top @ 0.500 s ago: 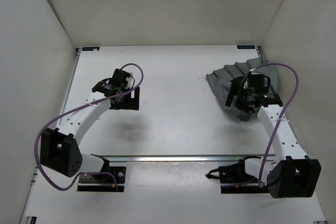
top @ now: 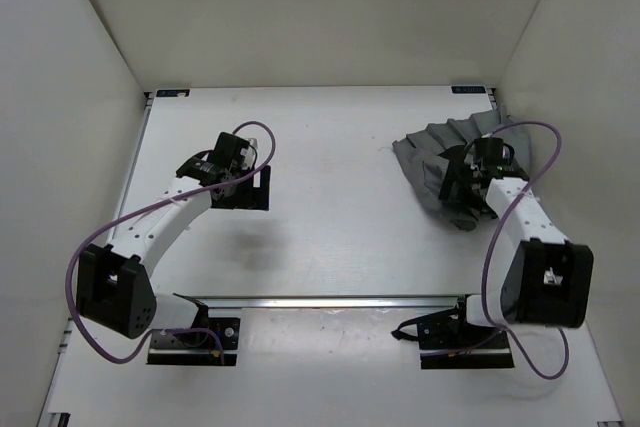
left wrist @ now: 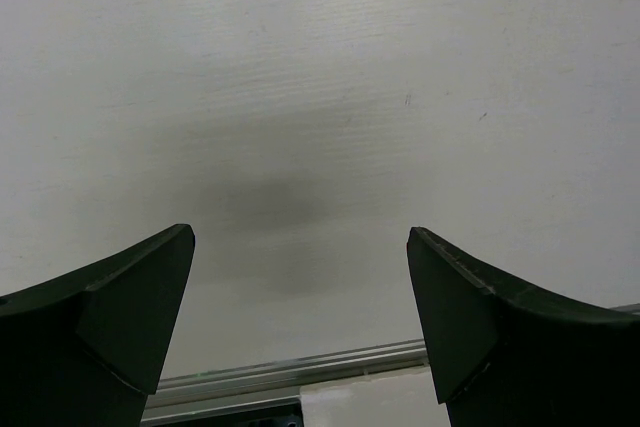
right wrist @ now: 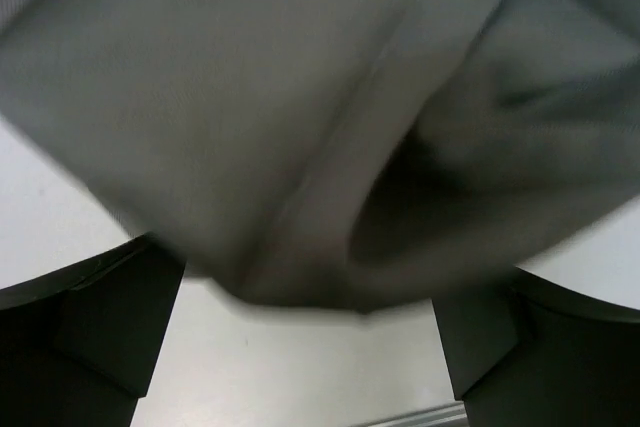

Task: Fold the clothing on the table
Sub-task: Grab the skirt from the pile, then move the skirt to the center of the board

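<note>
The clothing, a grey pleated skirt, lies bunched at the back right of the white table. My right gripper hovers over its near edge, open. In the right wrist view the blurred grey clothing fills the upper part, its folded edge hanging between the two dark fingers; my right gripper holds nothing. My left gripper stands open over bare table at the left. In the left wrist view my left gripper shows only white surface between its fingers.
A metal rail crosses the table near the arm bases; it shows low in the left wrist view as a rail. White walls close in the left, back and right sides. The skirt lies close to the right wall.
The right arm's elbow has drawn in and risen, bringing its gripper steeper over the skirt's near edge. The left arm has barely moved.
</note>
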{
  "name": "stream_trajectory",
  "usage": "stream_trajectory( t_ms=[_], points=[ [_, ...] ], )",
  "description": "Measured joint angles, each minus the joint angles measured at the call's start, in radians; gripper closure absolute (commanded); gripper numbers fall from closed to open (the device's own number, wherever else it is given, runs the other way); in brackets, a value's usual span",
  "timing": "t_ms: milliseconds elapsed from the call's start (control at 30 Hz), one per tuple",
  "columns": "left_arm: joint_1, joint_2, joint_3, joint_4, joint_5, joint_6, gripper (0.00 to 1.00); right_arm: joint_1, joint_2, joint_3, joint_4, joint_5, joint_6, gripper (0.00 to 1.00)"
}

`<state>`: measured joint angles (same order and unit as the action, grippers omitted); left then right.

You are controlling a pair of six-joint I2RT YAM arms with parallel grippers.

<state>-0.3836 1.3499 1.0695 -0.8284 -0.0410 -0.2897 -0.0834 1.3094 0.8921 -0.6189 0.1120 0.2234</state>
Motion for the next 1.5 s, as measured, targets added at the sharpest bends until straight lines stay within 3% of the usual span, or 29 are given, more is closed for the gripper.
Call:
stream_trajectory(
  t_ms=[133, 200, 233, 267, 300, 367, 433, 567, 700, 767, 867, 967, 1033, 1100, 1233, 1367, 1400, 1467, 1500],
  points=[
    [0.000, 0.001, -0.009, -0.002, 0.016, -0.007, 0.01, 0.009, 0.168, 0.111, 0.025, 0.016, -0.021, 0.02],
    [0.000, 0.002, -0.009, -0.001, 0.026, -0.008, 0.01, 0.026, 0.235, 0.156, 0.044, 0.026, -0.027, 0.12],
    [0.000, 0.003, -0.009, -0.001, 0.028, -0.011, 0.01, 0.038, 0.266, 0.175, 0.048, 0.031, -0.032, 0.23],
    [0.000, 0.004, -0.009, -0.002, 0.031, -0.013, 0.02, 0.049, 0.292, 0.188, 0.052, 0.034, -0.039, 0.42],
    [0.002, 0.006, -0.009, -0.002, 0.034, -0.016, 0.01, 0.058, 0.314, 0.197, 0.059, 0.038, -0.042, 0.50],
    [0.002, 0.009, -0.009, -0.002, 0.040, -0.020, 0.01, 0.072, 0.351, 0.204, 0.065, 0.043, -0.047, 0.90],
    [0.004, 0.012, -0.009, -0.002, 0.046, -0.023, 0.01, 0.080, 0.381, 0.214, 0.063, 0.042, -0.050, 1.00],
    [0.014, 0.014, -0.009, -0.001, 0.061, -0.021, 0.01, 0.109, 0.436, 0.278, 0.033, 0.040, -0.060, 1.00],
    [0.034, 0.013, -0.009, 0.006, 0.071, -0.013, 0.01, 0.273, 0.469, 0.429, 0.011, 0.023, -0.090, 1.00],
    [0.044, 0.011, -0.009, 0.014, 0.076, -0.011, 0.02, 0.402, 0.512, 0.584, -0.023, 0.006, -0.093, 1.00],
    [0.061, 0.000, 0.000, 0.011, 0.074, -0.006, 0.01, 0.566, 0.653, 0.988, -0.116, -0.094, -0.086, 1.00],
    [0.081, -0.024, 0.036, -0.006, 0.064, 0.002, 0.02, 0.659, 0.737, 1.331, -0.143, -0.207, -0.065, 1.00],
    [0.101, -0.055, 0.069, -0.017, 0.058, 0.005, 0.01, 0.679, 0.713, 1.437, -0.132, -0.283, -0.041, 1.00],
    [0.113, -0.098, 0.100, -0.021, 0.043, 0.006, 0.01, 0.648, 0.614, 1.399, -0.089, -0.346, -0.016, 1.00],
    [0.105, -0.197, 0.140, -0.018, 0.024, 0.004, 0.01, 0.454, 0.307, 0.982, 0.052, -0.422, 0.017, 1.00],
    [0.080, -0.222, 0.143, -0.009, 0.031, 0.002, 0.01, 0.262, 0.201, 0.613, 0.148, -0.459, 0.067, 0.97],
    [0.078, -0.216, 0.141, -0.008, 0.031, 0.001, 0.01, 0.228, 0.204, 0.525, 0.161, -0.462, 0.079, 0.91],
    [0.073, -0.200, 0.127, 0.001, 0.035, -0.004, 0.01, 0.166, 0.235, 0.363, 0.154, -0.466, 0.100, 0.53],
    [0.071, -0.192, 0.116, 0.007, 0.040, -0.007, 0.01, 0.139, 0.251, 0.297, 0.135, -0.470, 0.098, 0.48]
  ],
)
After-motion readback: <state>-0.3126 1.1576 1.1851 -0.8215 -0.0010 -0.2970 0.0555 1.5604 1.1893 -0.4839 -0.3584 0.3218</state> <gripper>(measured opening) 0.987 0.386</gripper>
